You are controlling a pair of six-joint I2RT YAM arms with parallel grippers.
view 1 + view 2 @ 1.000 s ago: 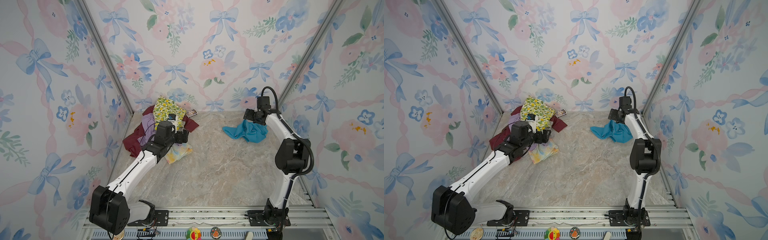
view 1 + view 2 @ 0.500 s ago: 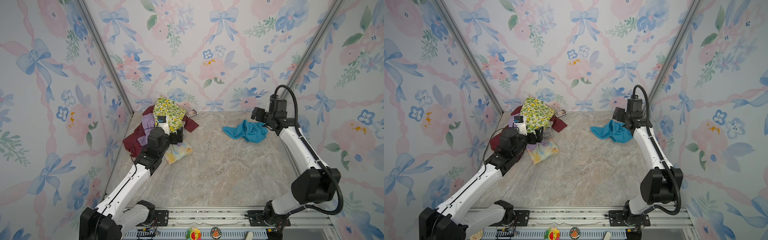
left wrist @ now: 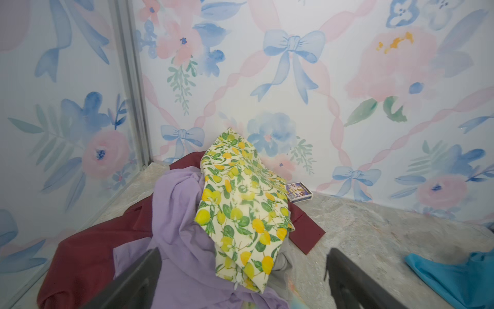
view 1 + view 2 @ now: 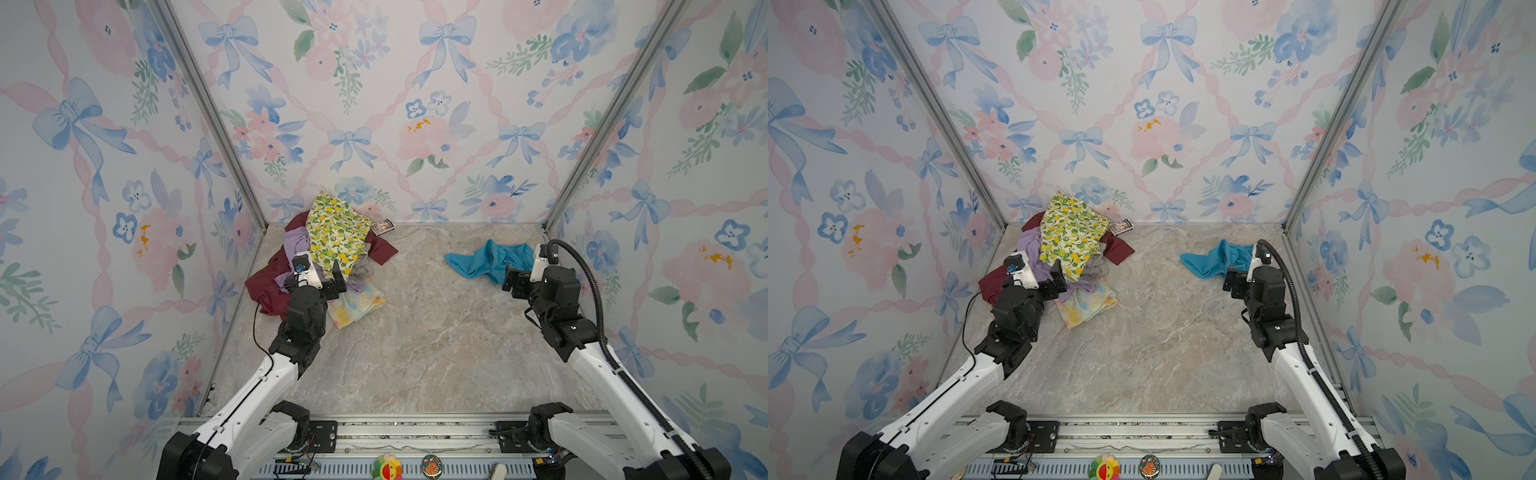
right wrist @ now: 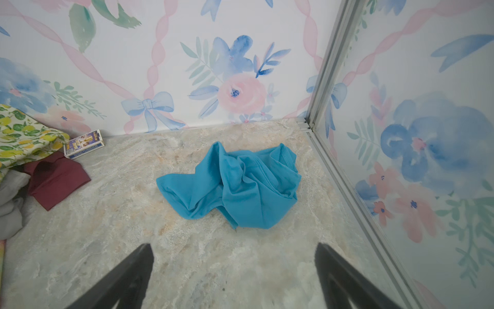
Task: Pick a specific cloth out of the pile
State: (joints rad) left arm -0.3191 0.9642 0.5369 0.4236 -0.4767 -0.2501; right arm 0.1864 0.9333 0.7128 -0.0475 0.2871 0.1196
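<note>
Cloth point(image 5: 235, 184) lies crumpled on tabletop point(image 5: 107, 227) just ahead of my right fingers point(image 5: 128, 278), well apart from pile point(image 3: 187, 227). Both pairs spread, empty; left fingers point(image 3: 139, 278) face the pile. I'd back straight off, lifting first, snagging no fold.

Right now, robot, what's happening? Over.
Left claw open, empty, at pile. Right claw open, empty, facing blue cloth. Blue cloth lies alone, apart from pile. Nothing blocking it.
</note>
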